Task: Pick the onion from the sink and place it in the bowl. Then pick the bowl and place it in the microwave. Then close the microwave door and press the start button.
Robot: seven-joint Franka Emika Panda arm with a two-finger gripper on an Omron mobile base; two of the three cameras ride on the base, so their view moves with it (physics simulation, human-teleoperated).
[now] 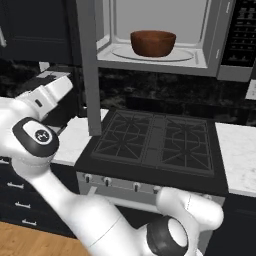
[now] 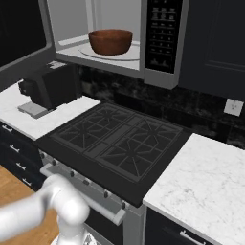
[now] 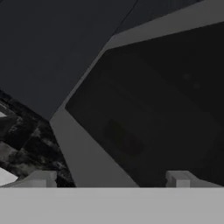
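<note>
The bowl (image 1: 153, 43) sits on the round glass turntable (image 1: 150, 54) inside the microwave (image 2: 158, 67) at the frame's top; its contents cannot be seen. The microwave door (image 1: 89, 75) stands open, close before the gripper (image 3: 113, 179), jaws apart. Below lies the stove (image 2: 117, 143).

1. The microwave (image 2: 158, 40) hangs open above the stove (image 2: 117, 143), its light grey cavity exposed.
2. The bowl (image 2: 110, 41) sits upright on the round glass turntable (image 2: 131, 52) inside the cavity (contents cannot be made out).
3. The dark control strip (image 2: 163, 33) stands just right of the cavity.
4. A black coffee machine (image 2: 50, 88) rests on the white marble counter (image 2: 16, 117), left of the stove.
5. The microwave door (image 2: 21, 40) swings out at far left.
</note>
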